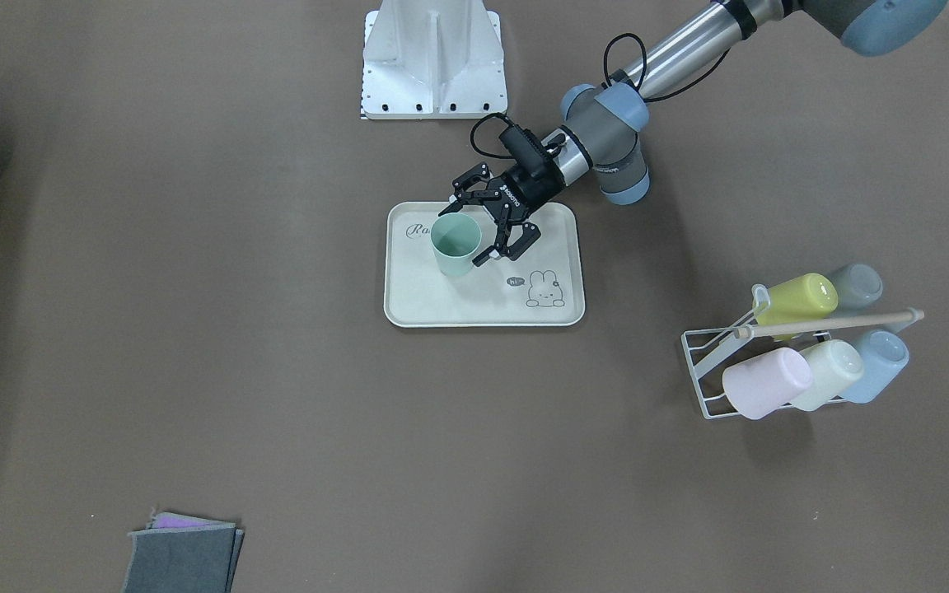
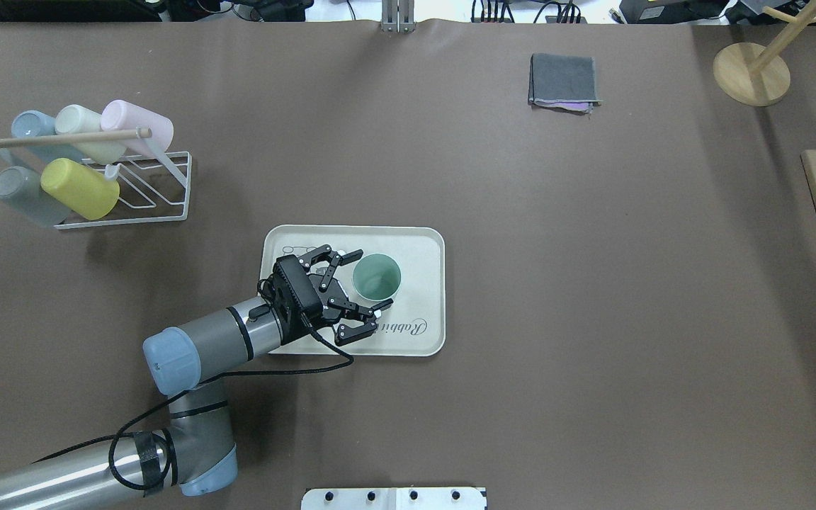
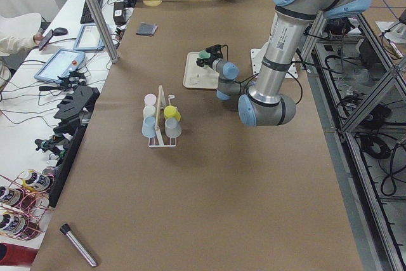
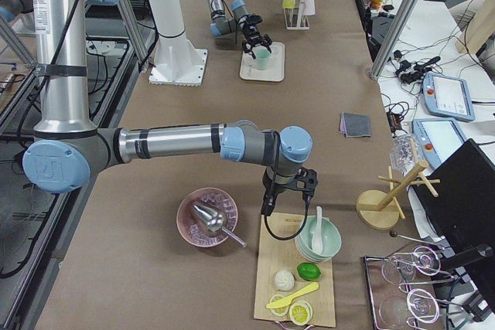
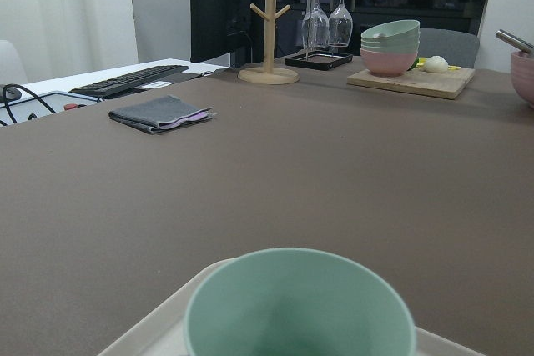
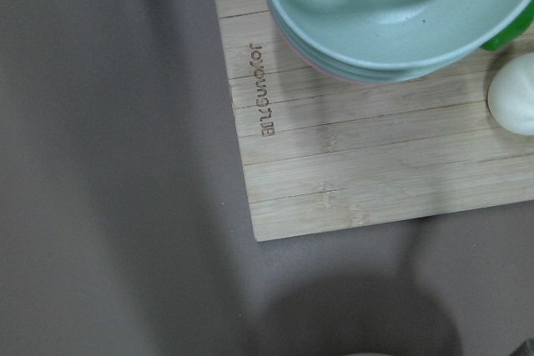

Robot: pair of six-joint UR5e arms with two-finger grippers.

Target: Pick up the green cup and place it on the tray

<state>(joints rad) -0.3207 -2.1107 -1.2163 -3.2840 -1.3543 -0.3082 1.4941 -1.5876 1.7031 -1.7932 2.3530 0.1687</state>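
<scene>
Setting: a robotics lab, not a home. Two industrial arms, the left arm (image 3: pixel 285 49) and the right arm (image 4: pixel 170 142), work over one long tabletop (image 2: pixel 521 319) under a brown cover. A white pedestal (image 1: pixel 433 62) with a bolted base plate stands on it. An aluminium frame post (image 3: pixel 96 14) rises at its edge. A side bench (image 3: pixel 63 20) carries a teach pendant (image 3: pixel 61 63), a keyboard (image 3: pixel 91 6) and loose cables (image 3: pixel 28 90). An operator's arm (image 3: pixel 16 42) holds possibly a phone, too small to confirm.
</scene>
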